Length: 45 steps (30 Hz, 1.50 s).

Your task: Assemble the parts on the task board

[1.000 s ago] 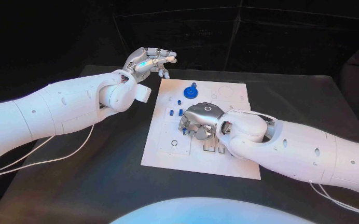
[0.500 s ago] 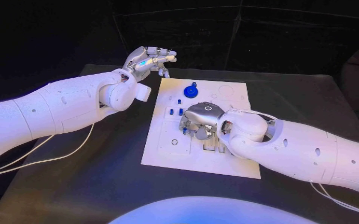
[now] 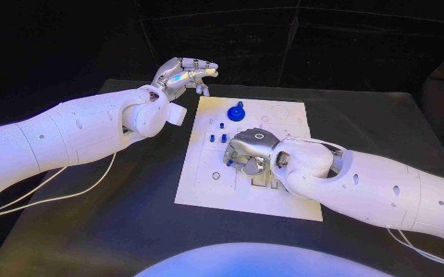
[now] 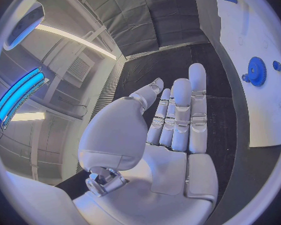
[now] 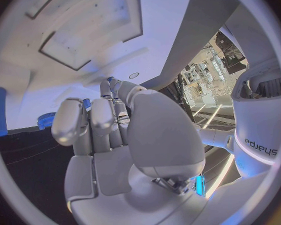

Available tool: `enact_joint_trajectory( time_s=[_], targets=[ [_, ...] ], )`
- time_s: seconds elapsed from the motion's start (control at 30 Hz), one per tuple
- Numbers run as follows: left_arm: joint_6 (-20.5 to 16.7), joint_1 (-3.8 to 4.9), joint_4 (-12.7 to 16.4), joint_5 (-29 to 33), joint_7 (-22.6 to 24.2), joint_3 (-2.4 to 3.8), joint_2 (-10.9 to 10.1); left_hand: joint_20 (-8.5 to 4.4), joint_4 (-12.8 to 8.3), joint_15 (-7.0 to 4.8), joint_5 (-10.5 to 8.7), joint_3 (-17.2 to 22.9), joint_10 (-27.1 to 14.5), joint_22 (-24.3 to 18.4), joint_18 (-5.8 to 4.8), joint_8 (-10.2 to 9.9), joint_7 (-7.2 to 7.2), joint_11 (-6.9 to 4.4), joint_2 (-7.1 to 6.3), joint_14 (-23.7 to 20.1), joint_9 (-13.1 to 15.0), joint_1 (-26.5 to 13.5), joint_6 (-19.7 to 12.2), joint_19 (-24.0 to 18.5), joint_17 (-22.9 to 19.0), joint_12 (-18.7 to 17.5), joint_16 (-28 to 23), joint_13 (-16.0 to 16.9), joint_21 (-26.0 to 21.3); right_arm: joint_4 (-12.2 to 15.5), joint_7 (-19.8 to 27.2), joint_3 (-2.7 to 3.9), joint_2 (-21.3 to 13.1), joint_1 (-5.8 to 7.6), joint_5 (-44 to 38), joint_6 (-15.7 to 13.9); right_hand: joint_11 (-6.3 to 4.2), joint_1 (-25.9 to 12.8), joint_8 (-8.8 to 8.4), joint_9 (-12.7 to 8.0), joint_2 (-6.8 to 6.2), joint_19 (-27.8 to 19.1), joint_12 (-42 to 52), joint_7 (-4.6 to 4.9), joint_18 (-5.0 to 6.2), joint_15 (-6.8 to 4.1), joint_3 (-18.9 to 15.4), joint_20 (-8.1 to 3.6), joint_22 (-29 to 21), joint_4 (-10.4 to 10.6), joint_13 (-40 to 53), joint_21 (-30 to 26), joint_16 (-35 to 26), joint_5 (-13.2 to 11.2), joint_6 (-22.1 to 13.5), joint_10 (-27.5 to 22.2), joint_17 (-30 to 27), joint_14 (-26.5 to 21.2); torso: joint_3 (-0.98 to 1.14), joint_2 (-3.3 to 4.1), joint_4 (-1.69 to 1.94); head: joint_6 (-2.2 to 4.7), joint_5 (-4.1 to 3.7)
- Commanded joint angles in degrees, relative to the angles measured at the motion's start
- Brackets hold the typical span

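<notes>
board (image 3: pixel 208 181): middle of table
gear (image 3: pixel 237 114): seated at board's far end
pegs (image 3: pixel 212 138): some stand upright
right hand (image 3: pixel 248 152): curled over mid-board, grasp unclear
left hand (image 3: pixel 185 74): off board, fingers apart
left: more parts, judging by free holes

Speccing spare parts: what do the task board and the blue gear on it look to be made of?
Task board: looks like rigid white plastic or painted sheet with a matte finish; it is flat, evenly white, and has crisp cut-out holes and slots. Blue gear: probably moulded or printed plastic; the blue is uniform and saturated, the teeth are fine, and there is no metallic glint. Neither can be confirmed from looks alone.
</notes>
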Motion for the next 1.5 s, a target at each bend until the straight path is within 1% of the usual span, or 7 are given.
enact_joint_trajectory(
  time_s=[0.03, 0.27, 0.43, 0.6, 0.93, 1.1, 1.5],
  targets=[
    [1.0, 0.10, -0.1, 0.2, 0.0, 0.02, 0.1, 0.38, -0.3, -0.20, 0.27, 0.0, -0.5, -0.1, 0.77, 0.2, -0.09, 0.10, -0.05, -0.4, 0.0, 0.5, -0.5, -0.1, 0.0, 0.3, 0.0, 0.0, -0.3, 0.1, 0.5, 0.01, 0.0, 0.09, -0.4, -0.3, 0.53, -0.7, 0.11, 0.1, -0.03, 0.2, -0.2, 0.51, -1.06, -0.11, 0.2, 0.28, 0.1, -0.1, -0.1, 0.3, 0.3, 0.5, 0.1, 0.0, 0.0, 1.5, -0.06, -0.01, 0.01, -0.01, -0.04],
    [1.1, 0.10, -0.1, 0.2, -0.2, 0.02, 0.1, 0.38, -0.3, -0.20, 0.26, -0.1, -0.5, -0.1, 0.77, 0.2, -0.09, 0.10, -0.05, -0.4, 0.0, 0.5, -0.5, -0.1, -0.1, 0.3, 0.0, 0.0, -0.4, -0.3, -0.7, 0.02, 0.3, 0.09, -0.5, 1.0, 0.75, -1.5, -0.33, 0.0, -0.25, -0.1, -0.7, 0.73, -0.98, 0.06, 0.2, 0.40, -0.3, -0.2, -0.3, 0.2, 0.0, 0.3, -0.5, -0.6, -0.4, 1.3, -0.09, -0.02, 0.00, -0.08, -0.08],
    [1.2, 0.10, -0.1, 0.2, -0.3, 0.02, 0.1, 0.39, -0.3, -0.19, 0.24, -0.1, -0.5, -0.1, 0.77, 0.3, -0.09, 0.11, -0.07, -0.4, 0.1, 0.4, -0.5, -0.1, -0.1, 0.4, 0.0, 0.0, -0.4, -0.7, -1.4, 0.02, 0.7, 0.10, -0.5, 1.6, 1.78, -3.1, -1.07, -0.4, -0.79, -0.8, -2.3, 1.65, -0.84, 0.83, 0.4, 1.03, -1.2, -0.1, -1.1, -0.4, -0.7, 0.1, -3.2, -3.6, -1.6, 0.9, -0.12, 0.04, 0.07, -0.11, -0.08],
    [1.3, 0.10, -0.1, 0.2, -0.4, 0.02, 0.1, 0.39, -0.3, -0.19, 0.24, -0.1, -0.5, -0.1, 0.77, 0.3, -0.09, 0.11, -0.07, -0.4, 0.1, 0.4, -0.5, -0.1, -0.1, 0.4, 0.0, 0.0, -0.4, -1.0, -1.8, 0.02, 1.1, 0.10, -0.6, 2.3, 2.23, -3.8, -0.94, -0.3, -1.07, -1.2, -2.9, 1.95, -0.72, 1.19, 0.5, 1.42, -1.8, -0.1, -1.5, -0.8, -1.1, 0.0, -3.8, -5.0, -2.2, 0.6, -0.06, 0.06, 0.07, -0.36, 0.02],
    [1.4, 0.10, -0.2, 0.2, -0.4, 0.02, 0.1, 0.39, -0.3, -0.19, 0.24, -0.1, -0.5, -0.1, 0.77, 0.3, -0.09, 0.11, -0.07, -0.4, 0.1, 0.4, -0.5, -0.1, -0.1, 0.4, 0.0, 0.0, -0.4, -1.1, -1.7, 0.02, 1.3, 0.10, -0.5, 2.8, 2.30, -4.1, -0.80, -0.3, -1.16, -1.2, -3.0, 1.98, -0.69, 1.29, 0.4, 1.56, -1.9, -0.1, -1.5, -0.8, -1.2, -0.1, -3.7, -5.2, -2.5, 0.5, -0.05, -0.02, -0.01, -0.56, 0.06],
    [1.4, 0.10, -0.2, 0.2, -0.5, 0.02, 0.1, 0.39, -0.3, -0.19, 0.24, -0.1, -0.5, -0.1, 0.77, 0.3, -0.09, 0.11, -0.07, -0.4, 0.1, 0.4, -0.5, -0.1, -0.1, 0.4, 0.0, 0.0, -0.4, -0.8, -1.4, 0.02, 1.3, 0.10, -0.3, 2.6, 2.00, -4.1, -0.64, -0.2, -0.99, -1.1, -2.2, 1.77, -0.70, 1.14, 0.4, 1.59, -1.5, -0.4, -1.3, -0.6, -1.0, 0.0, -3.5, -4.1, -2.4, 0.6, -0.02, -0.02, 0.02, -0.59, 0.06],
    [1.5, 0.10, -0.3, 0.2, -0.6, 0.02, 0.1, 0.39, -0.3, -0.19, 0.24, -0.1, -0.5, -0.1, 0.77, 0.3, -0.09, 0.11, -0.07, -0.4, 0.1, 0.4, -0.5, -0.1, -0.1, 0.4, 0.0, 0.0, -0.4, 0.2, -1.0, 0.01, 0.9, 0.10, 0.3, 1.9, 1.90, -5.2, -1.08, -0.4, -1.69, -1.3, -2.0, 1.49, -0.64, 1.04, -0.3, 1.47, -1.8, -0.6, -1.5, -0.8, -1.1, 0.2, -5.6, -4.4, -2.7, 0.5, -0.02, -0.06, -0.02, -0.61, 0.04]
  ],
)
